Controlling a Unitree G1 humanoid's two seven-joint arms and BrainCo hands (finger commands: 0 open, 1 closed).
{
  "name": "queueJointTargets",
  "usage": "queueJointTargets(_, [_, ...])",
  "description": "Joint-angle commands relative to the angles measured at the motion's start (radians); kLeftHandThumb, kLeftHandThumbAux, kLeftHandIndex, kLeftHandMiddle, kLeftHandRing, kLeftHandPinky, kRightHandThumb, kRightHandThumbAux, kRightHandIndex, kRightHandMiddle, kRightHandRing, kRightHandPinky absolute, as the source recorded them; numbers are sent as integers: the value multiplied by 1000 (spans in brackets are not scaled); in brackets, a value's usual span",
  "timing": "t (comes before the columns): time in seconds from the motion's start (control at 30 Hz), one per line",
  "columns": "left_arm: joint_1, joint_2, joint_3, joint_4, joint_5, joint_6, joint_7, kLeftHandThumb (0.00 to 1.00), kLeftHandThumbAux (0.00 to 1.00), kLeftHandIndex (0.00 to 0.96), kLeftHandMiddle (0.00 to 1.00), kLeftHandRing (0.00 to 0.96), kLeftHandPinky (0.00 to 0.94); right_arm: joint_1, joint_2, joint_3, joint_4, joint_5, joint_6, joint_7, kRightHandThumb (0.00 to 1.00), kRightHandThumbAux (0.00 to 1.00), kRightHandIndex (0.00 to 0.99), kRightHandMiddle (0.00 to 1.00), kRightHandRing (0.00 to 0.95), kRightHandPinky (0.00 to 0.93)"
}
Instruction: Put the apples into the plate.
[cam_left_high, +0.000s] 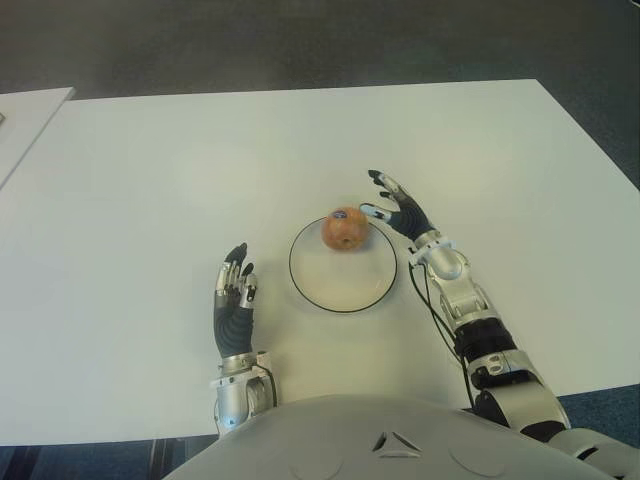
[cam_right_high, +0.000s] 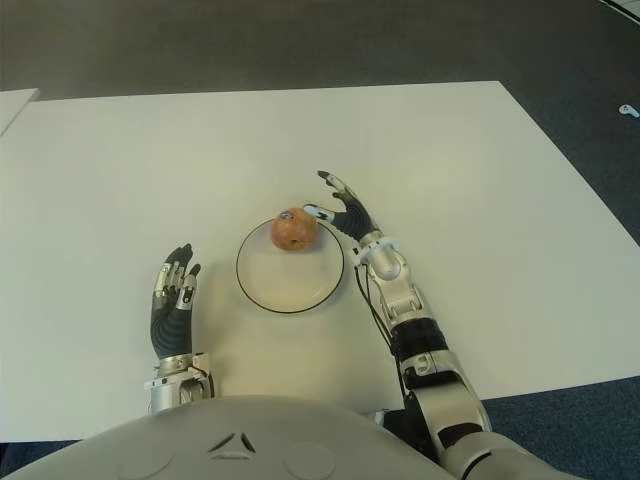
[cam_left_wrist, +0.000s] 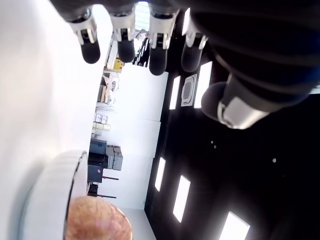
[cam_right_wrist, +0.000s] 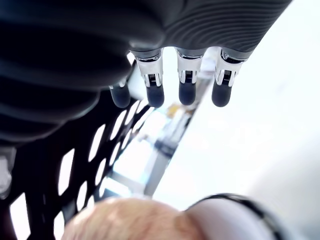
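Note:
A reddish-orange apple (cam_left_high: 344, 229) with a small dark sticker sits inside the white plate (cam_left_high: 340, 280), at its far rim. The plate is round with a thin dark edge and stands in the middle of the white table (cam_left_high: 150, 170). My right hand (cam_left_high: 393, 207) hovers just right of the apple, fingers spread, holding nothing; its wrist view shows straight fingers (cam_right_wrist: 186, 85) above the apple (cam_right_wrist: 125, 220). My left hand (cam_left_high: 234, 290) shows left of the plate, fingers extended and empty. The left wrist view catches the plate (cam_left_wrist: 50, 195) and apple (cam_left_wrist: 97, 220).
A second white table corner (cam_left_high: 25, 115) shows at the far left. Dark carpet lies beyond the table's far edge and to the right.

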Motion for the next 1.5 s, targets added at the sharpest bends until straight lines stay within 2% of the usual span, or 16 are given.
queueJointTargets(0.03, [-60, -138, -13, 49, -33, 11, 24, 271, 514, 213, 156, 83, 14, 7, 63, -126, 73, 231, 96, 85, 117, 435, 63, 40, 0, 17])
queueJointTargets(0.23, [-93, -140, 7, 84, -36, -15, 44, 309, 519, 264, 157, 61, 1, 7, 115, -251, 107, 434, 150, 154, 129, 455, 111, 79, 30, 60])
queueJointTargets(0.5, [-121, -121, 36, 137, -85, -52, 36, 359, 528, 327, 156, 35, 0, 50, 151, -326, 65, 559, 212, 183, 141, 470, 132, 132, 80, 104])
queueJointTargets(0.8, [-78, -119, 0, 98, -77, -48, 32, 364, 516, 296, 138, 23, 0, 81, 166, -336, 18, 566, 274, 155, 131, 467, 142, 160, 103, 113])
queueJointTargets(1.23, [-73, -126, -25, 55, -85, -22, 32, 417, 536, 326, 142, 18, 0, 118, 193, -329, -5, 546, 277, 125, 140, 476, 144, 173, 114, 108])
queueJointTargets(1.3, [-71, -128, -27, 49, -89, -16, 32, 577, 633, 380, 149, 18, 0, 127, 196, -329, -7, 544, 273, 127, 147, 476, 143, 174, 114, 106])
queueJointTargets(1.4, [-66, -128, -31, 35, -84, -1, 38, 652, 678, 407, 149, 15, 0, 152, 202, -324, -19, 537, 260, 132, 152, 478, 142, 175, 113, 102])
queueJointTargets(1.5, [-51, -131, -41, -1, -62, 22, 55, 674, 691, 415, 147, 9, 0, 196, 215, -309, -53, 520, 235, 132, 153, 486, 139, 176, 114, 105])
